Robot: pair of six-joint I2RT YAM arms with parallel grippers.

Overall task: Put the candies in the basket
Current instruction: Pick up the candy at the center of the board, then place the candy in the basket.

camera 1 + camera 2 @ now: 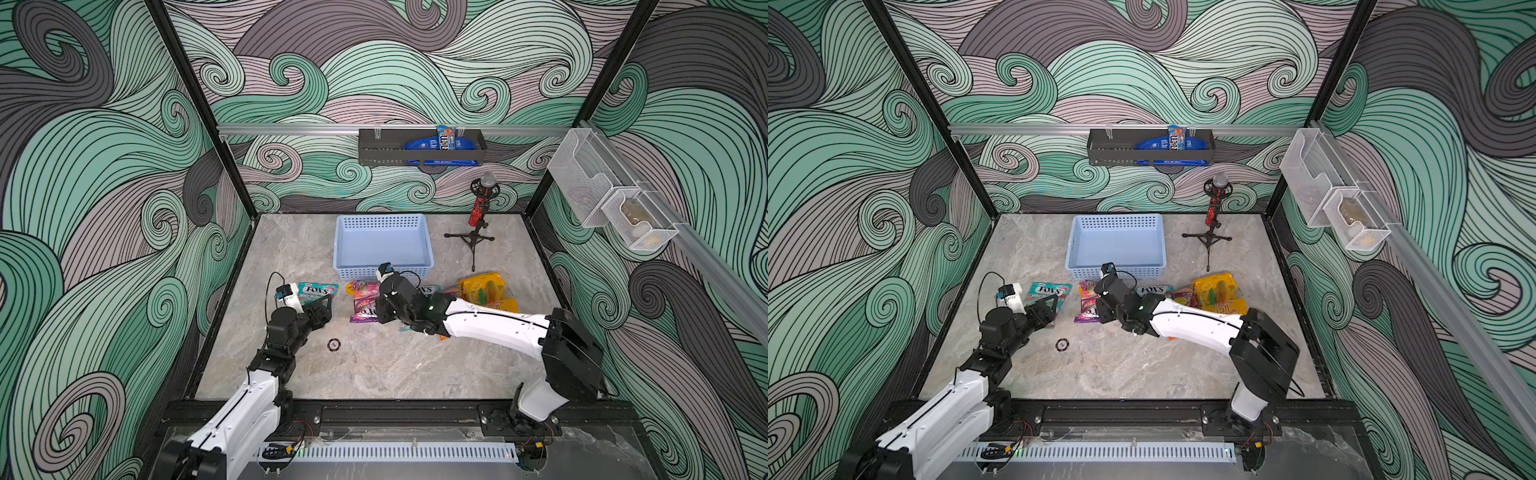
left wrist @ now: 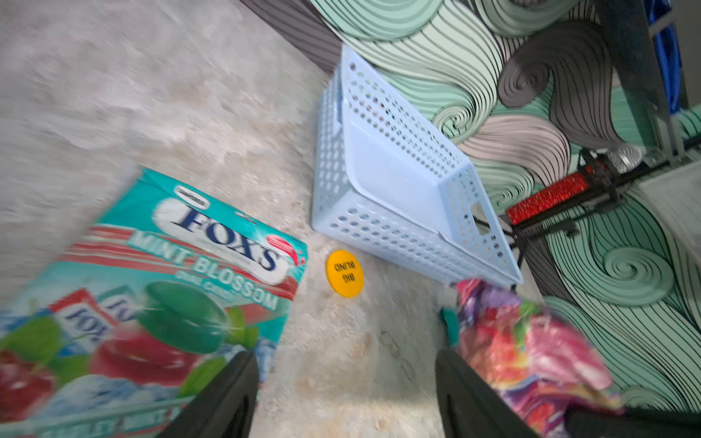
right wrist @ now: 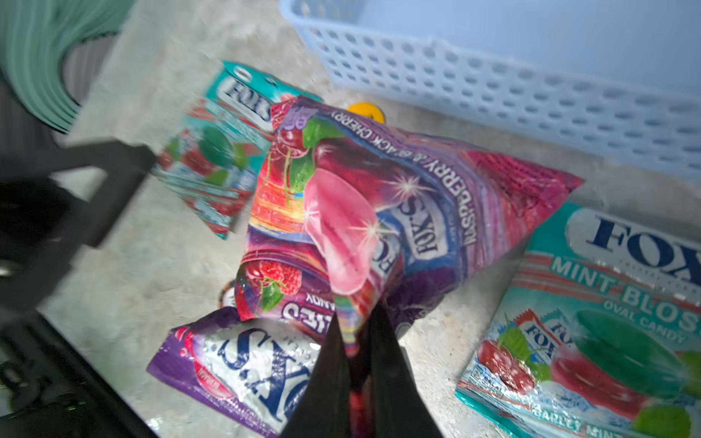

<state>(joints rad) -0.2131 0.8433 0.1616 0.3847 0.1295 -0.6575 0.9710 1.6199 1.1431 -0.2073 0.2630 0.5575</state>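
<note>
Right tool (image 3: 356, 322) clamps the pink bag (image 3: 379, 197) ("FOX'S RASPBERRY & BLACK CHERRY"); left tool (image 2: 345, 356) gapes by the teal bag (image 2: 182, 273), "MINT BLOSSOM".

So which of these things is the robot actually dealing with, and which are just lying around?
Part of the job: teal bag, second teal bag, pink-red bag, purple bag, yellow bag, blue basket.
Just lying about: microphone stand, poker chip, yellow disc, shelf tray with blue packets, wire-mesh bins.
</note>
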